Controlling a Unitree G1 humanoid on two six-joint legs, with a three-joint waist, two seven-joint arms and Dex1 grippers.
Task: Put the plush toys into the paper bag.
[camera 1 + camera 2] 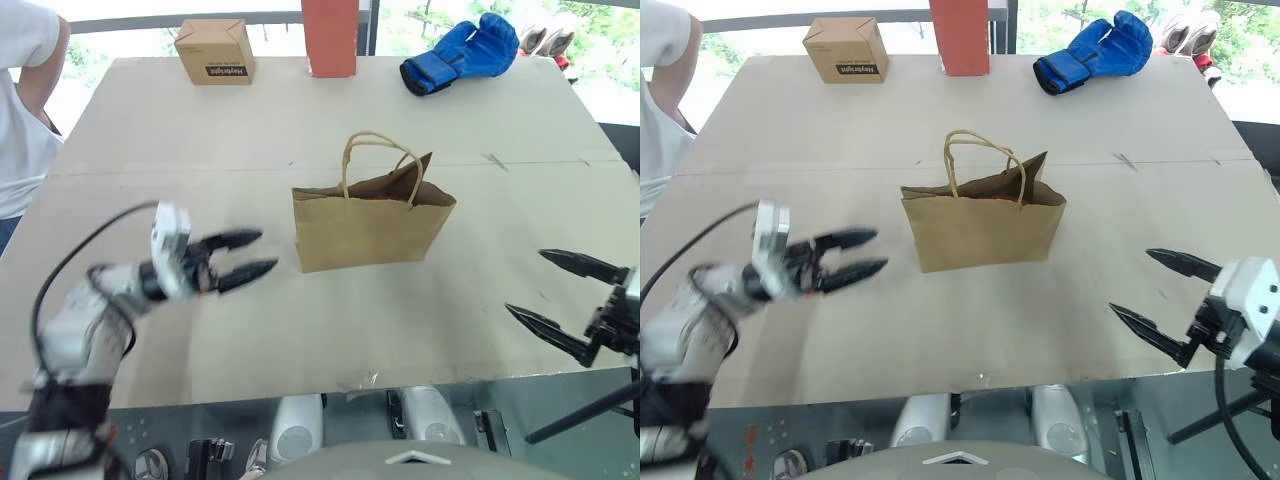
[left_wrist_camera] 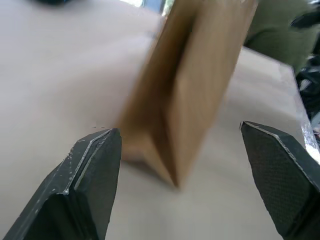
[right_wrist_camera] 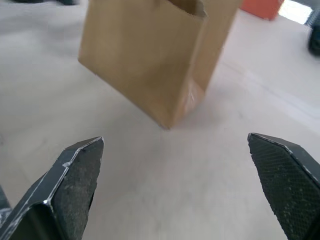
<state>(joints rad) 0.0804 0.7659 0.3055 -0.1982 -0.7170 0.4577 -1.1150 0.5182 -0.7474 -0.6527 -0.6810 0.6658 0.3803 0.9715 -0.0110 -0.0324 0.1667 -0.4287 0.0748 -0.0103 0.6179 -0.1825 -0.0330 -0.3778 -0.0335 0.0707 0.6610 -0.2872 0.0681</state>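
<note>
- The paper bag stands upright near the middle of the table, its mouth facing up and its two cord handles arching above it.
- Its long side runs across the table from my left to my right, slightly skewed; its narrow ends face my two arms.
- Just inside the mouth I can make out a small patch of red at the rim; I cannot tell what it belongs to, and the rest of the bag's inside is hidden from me.
- My left gripper hangs just left of the bag, apart from it, fingers spread and grasping nothing.
- My right gripper is well to the right of the bag near the table's front edge, fingers wide apart and empty.
- The left wrist view adds the bag's narrow end and bottom corner, blurred, between my fingers.
- The right wrist view shows the opposite end, with the bag's base resting on the table.
- The head views take in the far edge: a cardboard box, a red block, a blue boxing glove, and a person's sleeve at the left.
</note>
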